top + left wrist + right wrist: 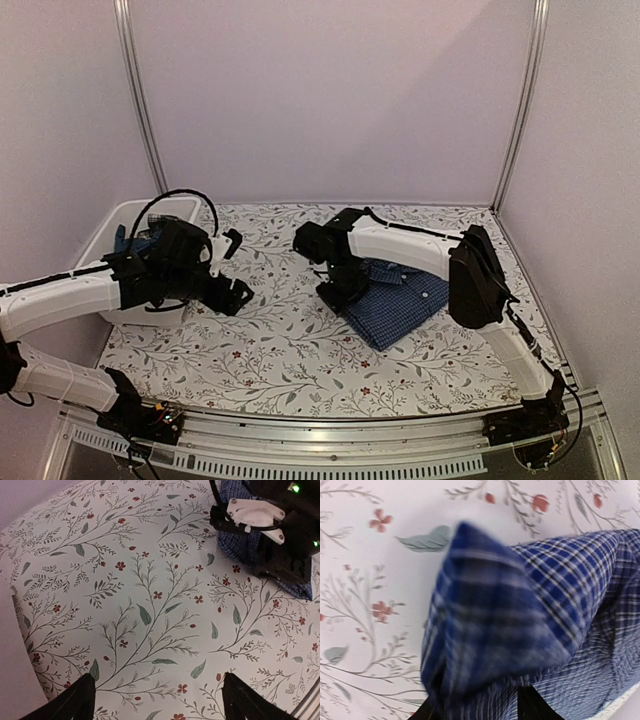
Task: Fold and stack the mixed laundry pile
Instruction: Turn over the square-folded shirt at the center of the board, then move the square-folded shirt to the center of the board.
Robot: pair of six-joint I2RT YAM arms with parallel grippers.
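As the top view reads from the left, a white tub point(98, 240) sits at about 9 o'clock on the surface point(270, 378), and a scrap of blue cloth point(128, 240) shows inside it, mostly hidden behind the left arm point(70, 290). That arm crosses the tub in this view, reaching toward 3 o'clock, and the left hand point(238, 270) hangs just past the tub over the floral tablecloth point(290, 340). Its jaws stand wide apart with nothing between them. In the left wrist view the two dark fingertips point(75, 702) frame only bare leaf-and-flower print, clear of every garment.

Near the middle, a little toward 3 o'clock, the right hand point(345, 292) points down at the 9 o'clock end of the checked shirt point(405, 300). The shirt, blue with a fine white check, lies folded on the tablecloth, well apart from the tub. In the right wrist view a flap of it stands up, blurred, between the hand's dark fingertips point(530, 707), which sit on either side of it low in the frame. Whether they pinch the flap or merely flank it I cannot tell. The left wrist view shows the same hand at its 1 o'clock, over the shirt's near edge. The right arm point(420, 245) bends back above the shirt's 3 o'clock side and runs down to its base at 5 o'clock on the surface's near edge.
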